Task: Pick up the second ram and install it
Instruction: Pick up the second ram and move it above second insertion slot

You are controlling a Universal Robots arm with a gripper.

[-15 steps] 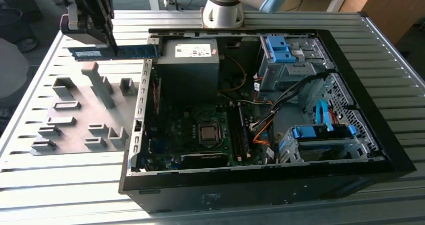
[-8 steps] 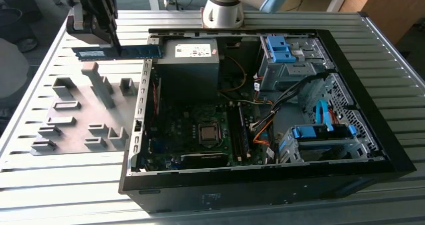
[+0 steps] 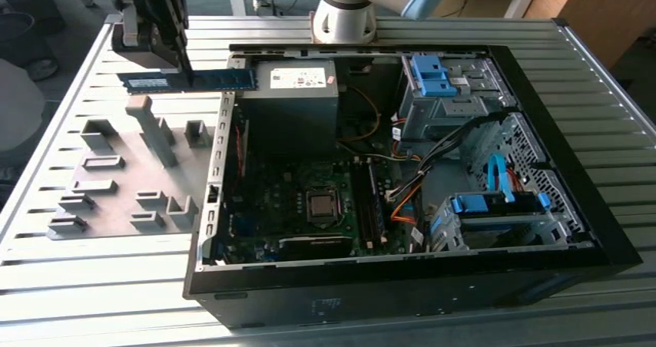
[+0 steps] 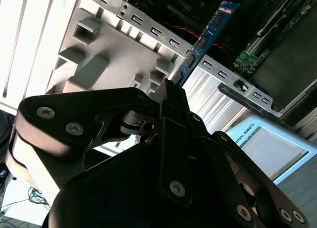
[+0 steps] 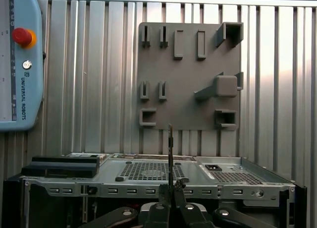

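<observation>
Holding ram (image 3: 149, 81) pinched tight in gripper (image 3: 184, 74), high just outside the case (image 3: 410, 274) wall — advisable to keep it level, grip firm, clear of that wall.

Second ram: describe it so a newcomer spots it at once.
Start at the open black computer case. At its far corner on the exterior view's left, near the grey plastic holder plate, the black end effector grips a long, thin blue circuit-board stick, held level. Unlike the bright blue plastic latches inside the case, it is flat and chip-studded.
</observation>
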